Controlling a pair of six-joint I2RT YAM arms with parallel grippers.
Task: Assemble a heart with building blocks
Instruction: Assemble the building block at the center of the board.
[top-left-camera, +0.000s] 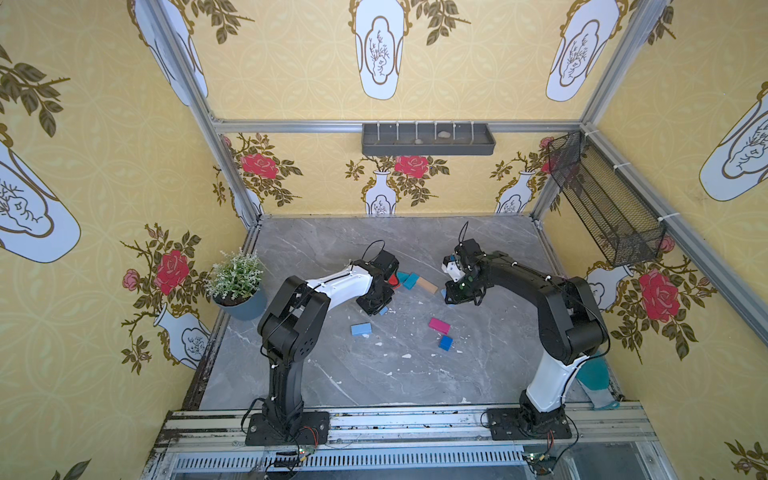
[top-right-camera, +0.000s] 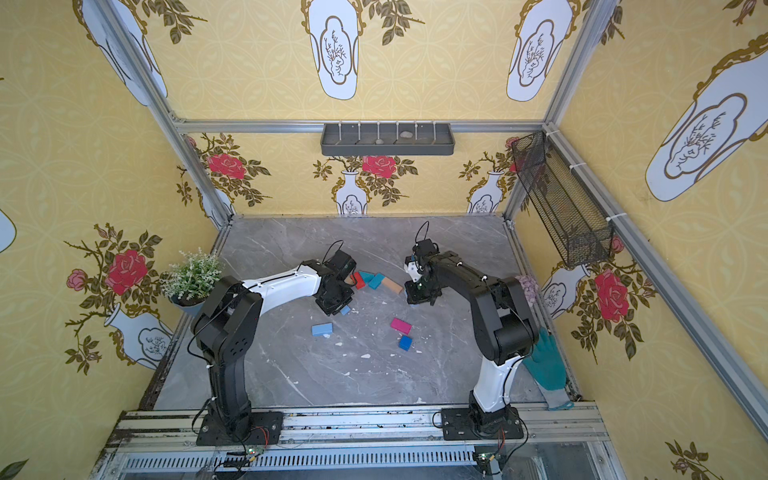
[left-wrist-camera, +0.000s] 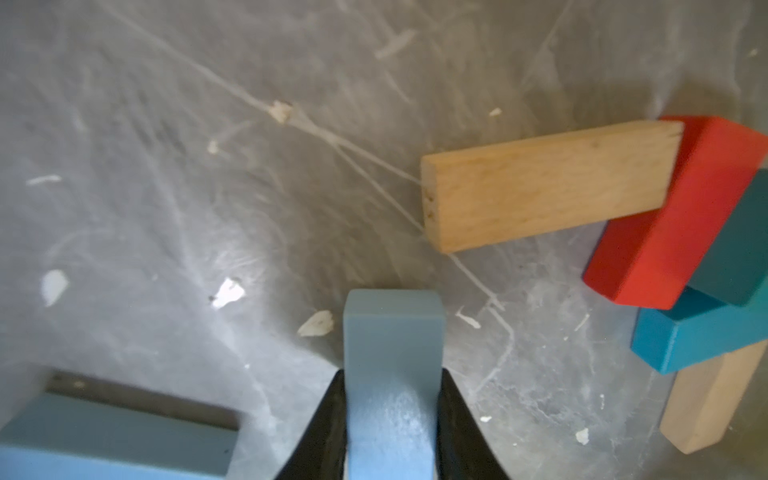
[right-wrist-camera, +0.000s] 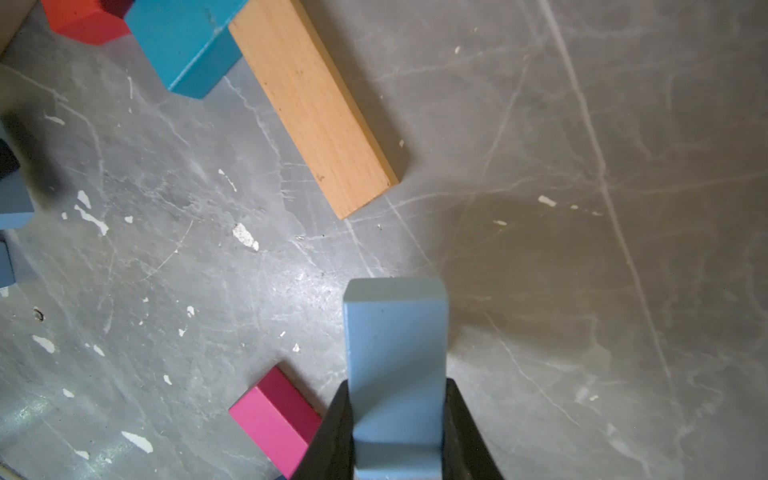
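Note:
My left gripper (left-wrist-camera: 392, 374) is shut on a light-blue block (left-wrist-camera: 392, 332) standing on end just above the marble table. My right gripper (right-wrist-camera: 397, 384) is shut on another light-blue block (right-wrist-camera: 397, 332) in the same way. Between them, in both top views, an arc of blocks lies end to end: red (top-left-camera: 395, 281), teal (top-left-camera: 410, 281), tan (top-left-camera: 427, 285). The left wrist view shows another tan block (left-wrist-camera: 548, 185) against the red one (left-wrist-camera: 673, 224). Nearer the front lie a light-blue block (top-left-camera: 361, 329), a magenta block (top-left-camera: 439, 325) and a dark-blue cube (top-left-camera: 445, 343).
A potted plant (top-left-camera: 237, 282) stands at the table's left edge. A teal glove (top-right-camera: 546, 365) lies by the right arm's base. A grey shelf tray (top-left-camera: 428, 139) and a black mesh basket (top-left-camera: 602, 199) hang on the walls. White flecks dot the marble.

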